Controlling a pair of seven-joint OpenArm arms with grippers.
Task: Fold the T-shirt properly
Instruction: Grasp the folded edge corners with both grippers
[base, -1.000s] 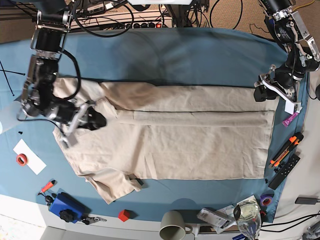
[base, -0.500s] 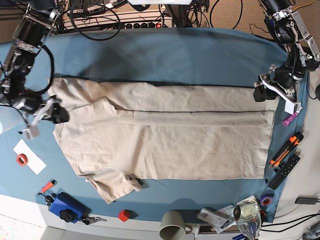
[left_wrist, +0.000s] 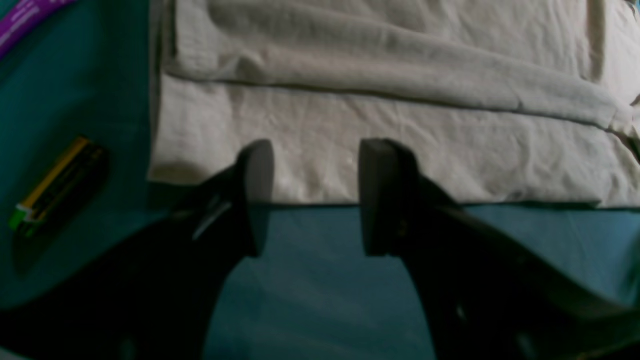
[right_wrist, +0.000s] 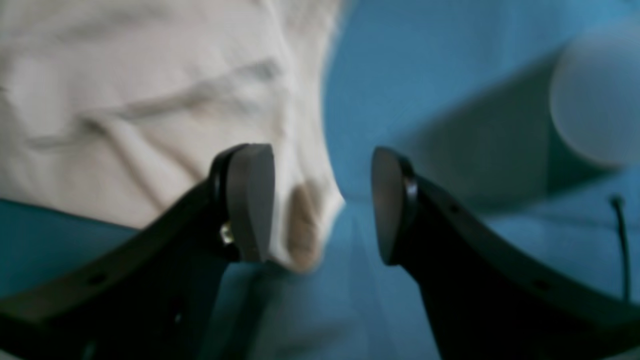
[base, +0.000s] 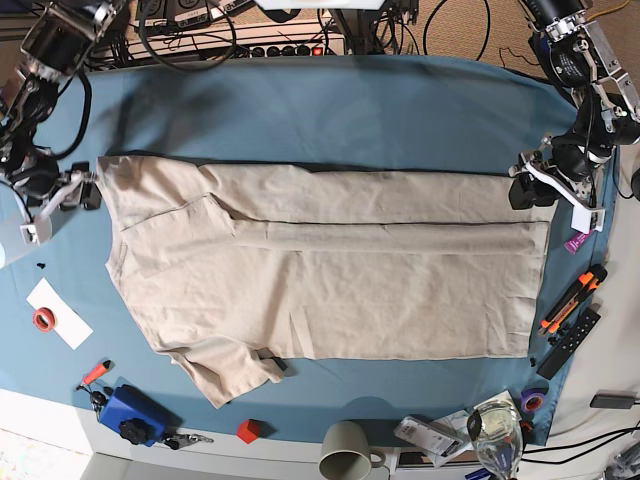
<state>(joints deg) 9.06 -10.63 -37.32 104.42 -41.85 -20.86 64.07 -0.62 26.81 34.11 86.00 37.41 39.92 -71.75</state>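
My left hand (left_wrist: 310, 197) hangs well above the hem corner of the T-shirt (base: 330, 265), fingers (left_wrist: 257, 187) spread apart over the cloth edge, holding nothing. My right hand (right_wrist: 322, 205) sits at the opposite end beside a sleeve tip, also spread wide and empty; that view is blurred, so I cannot tell whether one finger touches the fabric. The shirt lies flat across the worktop (base: 330, 110), its far side folded lengthwise into a long soft ridge. The cotton is beige, matte and finely creased; the covering beneath is smooth blue-teal.
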